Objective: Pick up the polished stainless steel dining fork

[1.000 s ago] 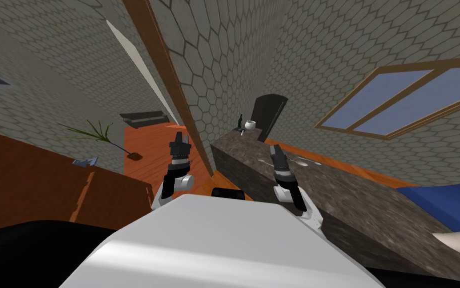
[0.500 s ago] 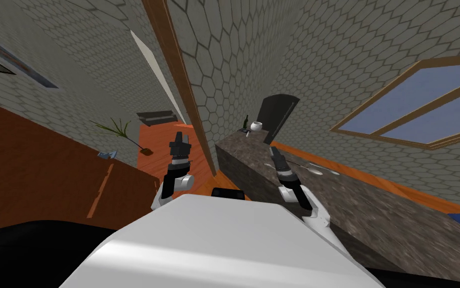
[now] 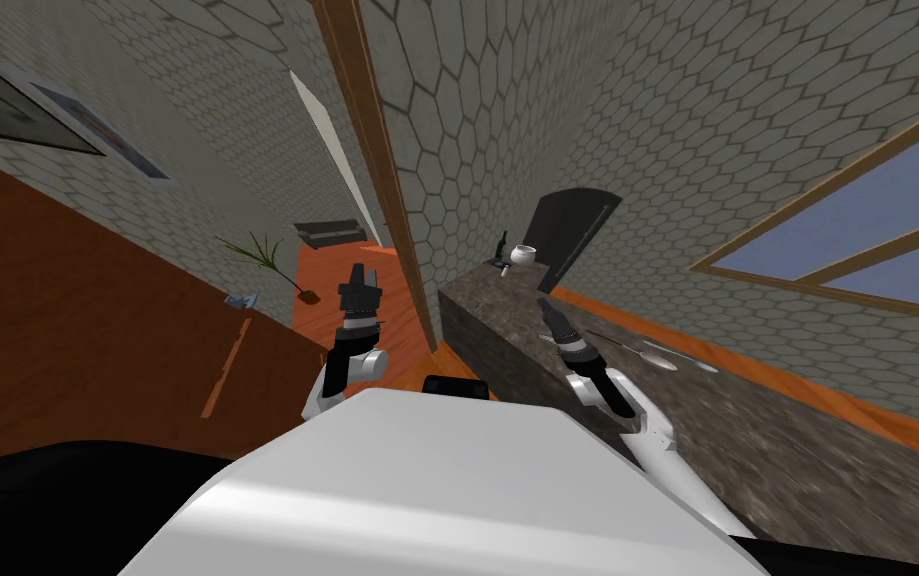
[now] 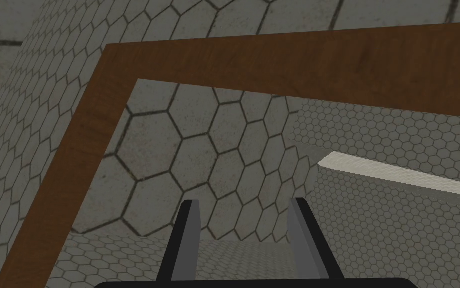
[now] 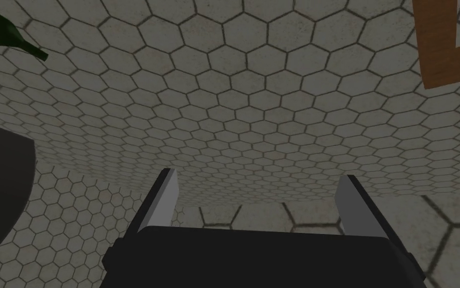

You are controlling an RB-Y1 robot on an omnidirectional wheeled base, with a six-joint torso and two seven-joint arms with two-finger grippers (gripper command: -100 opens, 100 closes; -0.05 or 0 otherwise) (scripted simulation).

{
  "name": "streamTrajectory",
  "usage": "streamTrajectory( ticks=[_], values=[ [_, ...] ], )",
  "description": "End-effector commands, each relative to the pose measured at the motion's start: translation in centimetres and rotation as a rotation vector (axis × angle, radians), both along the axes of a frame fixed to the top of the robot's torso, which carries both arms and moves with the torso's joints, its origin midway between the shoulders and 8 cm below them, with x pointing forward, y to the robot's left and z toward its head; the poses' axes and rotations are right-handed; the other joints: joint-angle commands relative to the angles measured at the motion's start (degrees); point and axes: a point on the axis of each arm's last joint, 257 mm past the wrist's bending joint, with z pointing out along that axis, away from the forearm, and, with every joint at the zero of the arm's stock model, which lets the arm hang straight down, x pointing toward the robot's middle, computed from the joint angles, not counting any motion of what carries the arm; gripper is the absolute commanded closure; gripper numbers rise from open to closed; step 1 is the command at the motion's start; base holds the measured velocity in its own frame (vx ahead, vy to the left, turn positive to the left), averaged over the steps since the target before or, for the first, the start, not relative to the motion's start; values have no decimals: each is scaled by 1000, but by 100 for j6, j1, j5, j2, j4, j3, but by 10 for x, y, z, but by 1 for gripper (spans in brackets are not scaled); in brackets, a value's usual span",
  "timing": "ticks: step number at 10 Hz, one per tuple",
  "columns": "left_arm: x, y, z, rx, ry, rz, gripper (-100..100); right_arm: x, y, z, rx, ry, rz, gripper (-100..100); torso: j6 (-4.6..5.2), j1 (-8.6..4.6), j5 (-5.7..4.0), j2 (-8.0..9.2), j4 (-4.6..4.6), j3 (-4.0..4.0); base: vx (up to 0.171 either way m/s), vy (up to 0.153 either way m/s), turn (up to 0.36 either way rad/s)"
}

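Note:
Several thin pale pieces of cutlery (image 3: 647,352) lie on the dark stone counter (image 3: 507,312); I cannot tell which one is the fork. My right gripper (image 3: 543,302) hovers over the counter's near part, just left of the cutlery. In the right wrist view the right gripper (image 5: 256,172) is open, holds nothing and points at a hexagon-tiled wall. My left gripper (image 3: 357,270) is held up over the orange floor, left of the wooden door frame (image 3: 387,170). The left gripper (image 4: 244,202) shows a gap between its fingers with nothing in it.
A white cup (image 3: 522,254) and a green bottle (image 3: 503,243) stand at the counter's far end, before a dark arched object (image 3: 572,230). The bottle (image 5: 8,35) also shows in the right wrist view. A wood-coloured cabinet (image 3: 97,300) lines the left side; a plant (image 3: 262,255) stands beyond it.
The whole head picture has slid rightward, so I have turned left. The right forearm now stretches further out over the counter. The left arm holds its pose.

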Motion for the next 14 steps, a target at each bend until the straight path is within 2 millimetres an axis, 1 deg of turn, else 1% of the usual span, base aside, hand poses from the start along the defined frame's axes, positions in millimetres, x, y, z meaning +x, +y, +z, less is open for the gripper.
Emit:
streamTrajectory(
  ticks=[1, 2, 3, 4, 5, 6, 7, 8, 9, 10, 11, 12, 13, 14],
  values=[
    [0, 0, 0, 0, 0, 0, 0, 3, -8, -16, -60, 30, 5, -100, 0, 0, 0, 0, 0, 0, 36, 34, 174],
    [0, 0, 0, 0, 0, 0, 0, 3, -8, -16, -79, 33, 12, -100, -4, 1, 0, -2, 0, -1, 38, 26, 89],
    [0, 0, 0, 0, 0, 0, 0, 6, -14, -30, -128, 62, 13, -100, 1, -1, 0, -1, 0, 0, 45, 33, 168],
    [0, 0, 0, 0, 0, 0, 0, 6, -15, -30, -145, 64, 20, -100, -3, 0, 0, -4, -1, -2, 35, 24, 88],
    [0, 0, 0, 0, 0, 0, 0, 7, -22, -45, -195, 96, 21, -100, 1, -1, 0, -1, 0, 0, 45, 32, 178],
    [0, 0, 0, 0, 0, 0, 0, 7, -22, -45, -214, 98, 27, -100, -3, 1, -1, -4, -1, -2, 35, 29, 88],
    [0, 0, 0, 0, 0, 0, 0, 8, -30, -62, -263, 132, 27, -100, 1, 0, 0, 0, 0, 0, 34, 32, 117],
    [0, 0, 0, 0, 0, 0, 0, 8, -31, -61, -285, 135, 35, -100, -1, 1, 0, 0, 0, 0, 30, 23, 89],
    [0, 0, 0, 0, 0, 0, 0, 8, -41, -79, -341, 172, 37, -100, 1, -1, 0, 2, 1, 1, 35, 30, 155],
    [0, 0, 0, 0, 0, 0, 0, 8, -42, -79, -358, 174, 42, -100, -1, 1, 0, 1, 0, 1, 30, 24, 72],
    [0, 0, 0, 0, 0, 0, 0, 6, -52, -97, -416, 214, 45, -100, 2, 0, 0, 3, 1, 2, 30, 35, 119],
    [0, 0, 0, 0, 0, 0, 0, 6, -54, -96, -433, 215, 50, -100, -1, 3, 0, 3, 1, 2, 25, 27, 65],
    [0, 0, 0, 0, 0, 0, 0, 3, -63, -113, -495, 252, 60, -100, 2, 2, 0, 5, 1, 3, 31, 26, 126],
    [0, 0, 0, 0, 0, 0, 0, 3, -67, -115, -510, 259, 57, -100, -1, 1, -1, 3, 1, 2, 31, 17, 71]
  ],
)
